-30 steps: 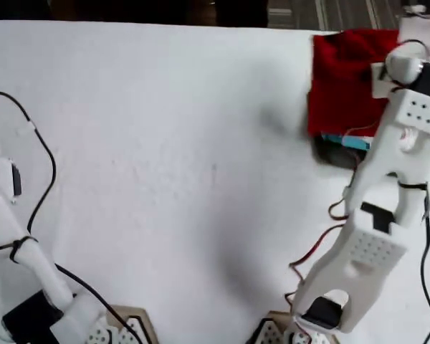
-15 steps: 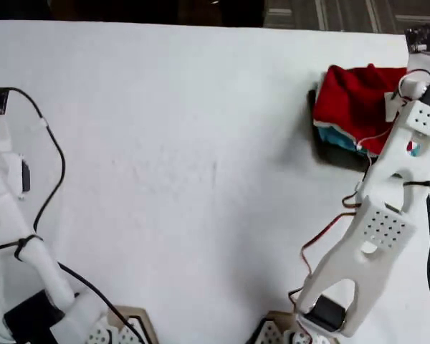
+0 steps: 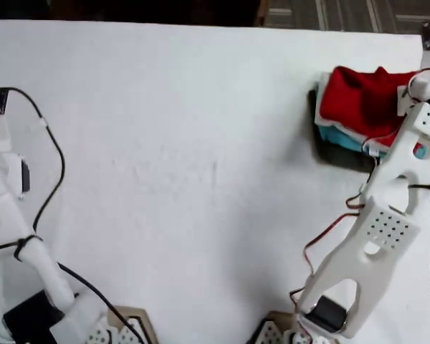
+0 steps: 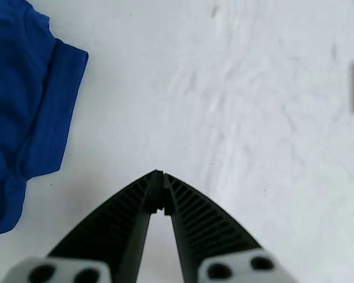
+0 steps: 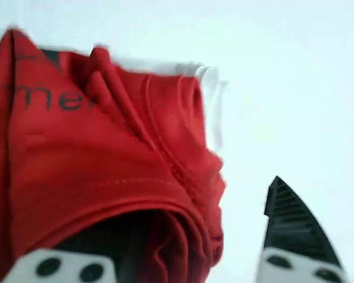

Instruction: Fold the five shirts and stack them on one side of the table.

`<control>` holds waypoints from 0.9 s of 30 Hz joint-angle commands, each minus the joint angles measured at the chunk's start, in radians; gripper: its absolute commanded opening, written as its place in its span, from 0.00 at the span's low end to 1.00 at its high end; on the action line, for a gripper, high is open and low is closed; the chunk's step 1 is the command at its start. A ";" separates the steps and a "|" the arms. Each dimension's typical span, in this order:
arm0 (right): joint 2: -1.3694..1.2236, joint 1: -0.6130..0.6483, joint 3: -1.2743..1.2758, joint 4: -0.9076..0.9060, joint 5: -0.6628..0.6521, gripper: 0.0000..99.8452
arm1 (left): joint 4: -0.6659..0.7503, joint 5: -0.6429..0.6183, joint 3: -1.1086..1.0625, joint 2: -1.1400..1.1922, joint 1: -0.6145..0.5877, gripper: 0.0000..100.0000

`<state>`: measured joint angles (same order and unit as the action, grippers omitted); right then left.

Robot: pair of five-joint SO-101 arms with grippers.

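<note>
A red shirt [image 3: 358, 100] lies bunched on top of a small stack at the table's far right, with a teal layer [image 3: 337, 136] and a white one under it. My right arm [image 3: 387, 215] stretches over that stack. In the right wrist view the red shirt [image 5: 106, 147] hangs over one finger and hides it. The other black finger [image 5: 289, 218] stands clear beside the cloth, so the right gripper [image 5: 224, 206] is open. My left gripper [image 4: 160, 177] is shut and holds nothing, just above the bare cloth-covered table. A blue shirt [image 4: 17, 106] lies crumpled close beside it.
The white table [image 3: 201, 143] stretches wide between the two arms. My left arm [image 3: 3, 179] with its black cable [image 3: 50, 165] stands at the left edge. Both arm bases sit along the front edge.
The red shirt has gone from flat to bunched and shifted right on the stack. The right arm swung toward the far right corner. The left arm shifted slightly a second ago, then stayed still.
</note>
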<state>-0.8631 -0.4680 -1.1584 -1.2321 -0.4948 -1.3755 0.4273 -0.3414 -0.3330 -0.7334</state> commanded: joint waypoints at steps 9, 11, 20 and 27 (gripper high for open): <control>-0.024 -0.001 -0.123 -0.064 0.206 0.27 | 0.008 0.003 0.004 -0.038 0.015 0.03; -0.051 -0.005 -0.107 -0.059 0.206 0.27 | 0.008 0.003 0.004 -0.038 0.015 0.03; -0.231 -0.008 -0.114 0.064 0.206 0.27 | -0.020 0.008 0.008 -0.040 0.009 0.03; -0.283 -0.018 -0.100 0.016 0.207 0.27 | -0.029 0.008 0.015 -0.040 0.014 0.03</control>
<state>-1.1301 -0.4726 -1.2566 -1.1891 -0.2969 -1.3909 0.4273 -0.3414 -0.3330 -0.7273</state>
